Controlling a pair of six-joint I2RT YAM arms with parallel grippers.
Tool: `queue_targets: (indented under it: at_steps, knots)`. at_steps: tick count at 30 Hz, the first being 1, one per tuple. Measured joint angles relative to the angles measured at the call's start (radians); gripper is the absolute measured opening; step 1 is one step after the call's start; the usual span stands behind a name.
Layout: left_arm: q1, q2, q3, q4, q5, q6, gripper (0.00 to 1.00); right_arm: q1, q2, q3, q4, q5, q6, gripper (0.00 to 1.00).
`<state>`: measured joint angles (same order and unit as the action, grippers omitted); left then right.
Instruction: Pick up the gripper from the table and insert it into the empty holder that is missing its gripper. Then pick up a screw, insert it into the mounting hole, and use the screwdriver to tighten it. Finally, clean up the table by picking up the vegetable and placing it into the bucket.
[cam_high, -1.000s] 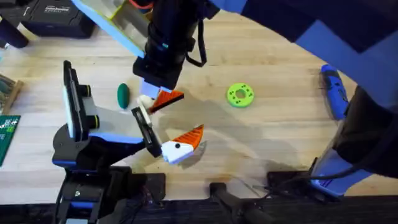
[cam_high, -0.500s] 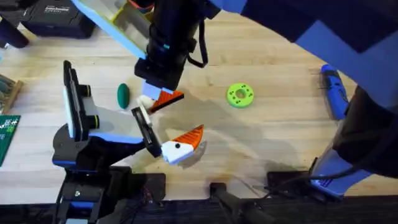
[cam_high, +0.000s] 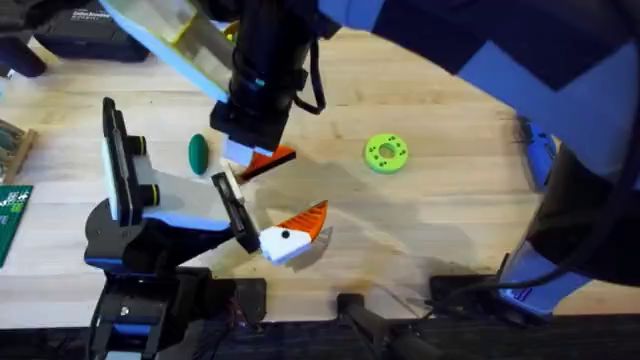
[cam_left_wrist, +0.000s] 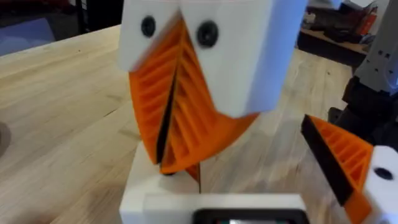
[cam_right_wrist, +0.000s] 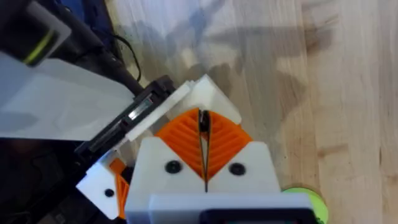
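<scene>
The right tool (cam_right_wrist: 203, 163), pads pressed together pinching a small black screw over the white gripper (cam_high: 240, 157) at the holder (cam_high: 232, 205), could jam it if tilted.

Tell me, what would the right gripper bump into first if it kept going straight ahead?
The white block. It sits just past the right gripper's shut tips, straight in line. They look close enough to be touching already, but depth is hard to judge.

Gripper (cam_high: 262, 160) against holder (cam_high: 232, 205); vegetable (cam_high: 198, 152) on table.
</scene>
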<state>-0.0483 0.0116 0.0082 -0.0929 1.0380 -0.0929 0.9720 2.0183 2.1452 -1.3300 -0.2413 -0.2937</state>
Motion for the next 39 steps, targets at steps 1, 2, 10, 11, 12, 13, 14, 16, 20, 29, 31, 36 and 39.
queue_targets:
  at_steps: [1,2,10,11,12,13,14,16,20,29,31,36,39]
  knots:
    - [0.0,0.0,0.0,0.0,0.002,0.0,0.986,0.003,0.002,0.0,0.001,0.0,0.0,0.007]
    - [0.0,0.0,0.0,0.0,0.006,0.001,0.986,0.004,0.005,0.0,0.002,0.0,-0.001,0.007]
    - [0.0,0.0,0.0,-0.001,0.01,0.003,0.985,0.005,0.01,0.0,0.004,0.0,-0.003,0.007]
    - [0.0,0.0,0.0,-0.001,0.009,0.003,0.985,0.005,0.01,0.0,0.004,0.0,-0.003,0.007]
    - [0.0,0.0,0.0,-0.001,0.009,0.003,0.985,0.005,0.01,0.0,0.004,0.0,-0.003,0.007]
    - [0.0,0.0,0.0,-0.001,0.009,0.003,0.985,0.005,0.01,0.0,0.004,0.0,-0.003,0.007]
    - [0.0,0.0,0.0,-0.001,0.01,0.003,0.985,0.005,0.01,0.0,0.004,0.0,-0.003,0.009]
    - [0.0,0.0,0.0,0.0,0.01,0.003,0.985,0.005,0.01,0.0,-0.001,0.0,0.0,0.194]
    - [0.0,0.0,0.0,-0.001,0.01,0.003,0.985,-0.007,0.01,0.001,-0.018,0.016,0.005,0.775]
    - [0.0,0.0,0.0,0.0,0.013,0.007,0.985,-0.15,-0.04,0.001,-0.042,-0.048,0.033,0.992]
    - [0.0,0.0,0.0,0.0,0.013,0.007,0.985,-0.209,-0.08,0.001,-0.072,-0.079,0.036,0.995]
    - [0.0,0.0,0.0,0.0,0.013,0.007,0.985,-0.365,-0.179,-0.034,-0.113,-0.148,0.031,0.994]
    - [0.0,0.0,0.0,0.0,0.013,0.007,0.985,-0.438,-0.249,-0.134,-0.095,-0.185,0.023,0.995]
